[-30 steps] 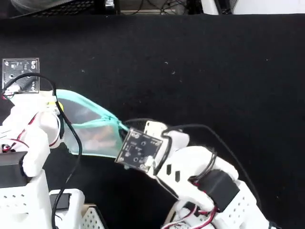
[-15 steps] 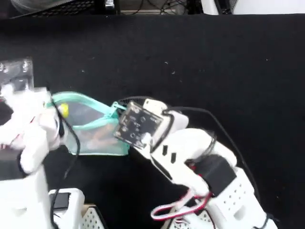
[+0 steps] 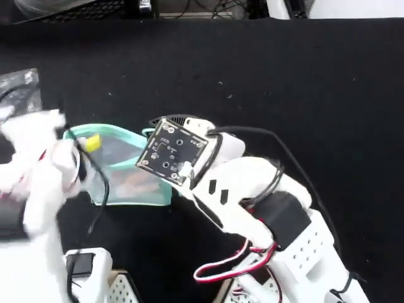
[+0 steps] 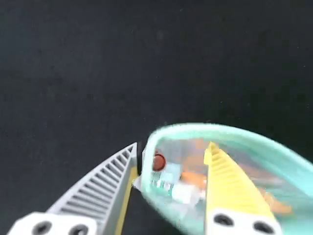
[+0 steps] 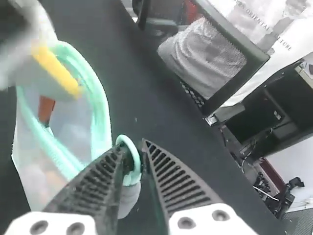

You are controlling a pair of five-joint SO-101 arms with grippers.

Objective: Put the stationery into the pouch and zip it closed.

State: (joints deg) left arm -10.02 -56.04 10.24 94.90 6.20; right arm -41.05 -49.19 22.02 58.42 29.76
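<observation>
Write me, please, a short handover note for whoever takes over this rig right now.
Right end effector: shut on the zipper pull at one end of the pouch.
Left end effector: at the pouch's other end; grip unclear.
The pouch hangs above the black table, between the arms.
Done: stationery is inside.
Left: the mouth looks open, so draw the zip closed.

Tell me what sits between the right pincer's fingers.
The mint-green ring zipper pull of the clear mint-trimmed pouch, pinched between them, in the right wrist view.
</observation>
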